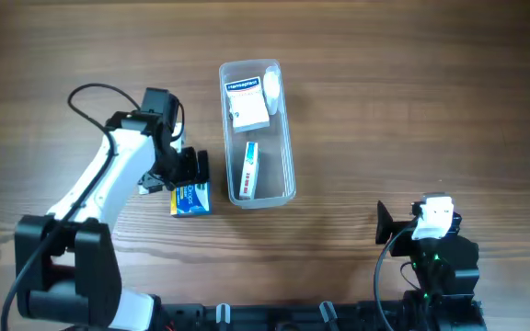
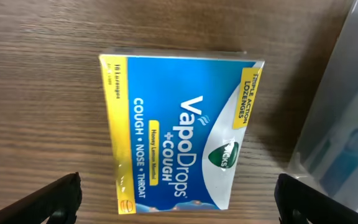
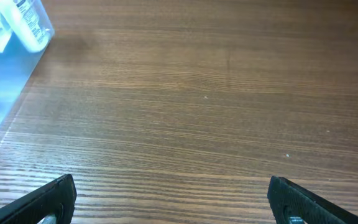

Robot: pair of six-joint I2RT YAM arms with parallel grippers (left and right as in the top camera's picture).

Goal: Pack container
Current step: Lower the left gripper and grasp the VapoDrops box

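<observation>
Seen whole from overhead only: table (image 1: 412, 110), container (image 1: 279, 161) lying mid-table, small packs inside. Readable only from the left wrist: VapoDrops box (image 2: 179, 130) just beside it, under wide-open, empty left gripper (image 2: 179, 199). Right gripper (image 3: 173, 199) equally wide, empty.

From where I stand, the left arm (image 1: 99, 184) reaches out from the container's (image 1: 290, 165) near-left side, its white forearm slanting towards it. The left gripper (image 1: 191, 175) hangs tipped downward just left of the container's near end, fingers spread wide and gripping nothing. The right arm (image 1: 442, 253) sits folded well off to the container's near right, its right gripper (image 1: 385, 223) likewise wide apart and empty.
</observation>
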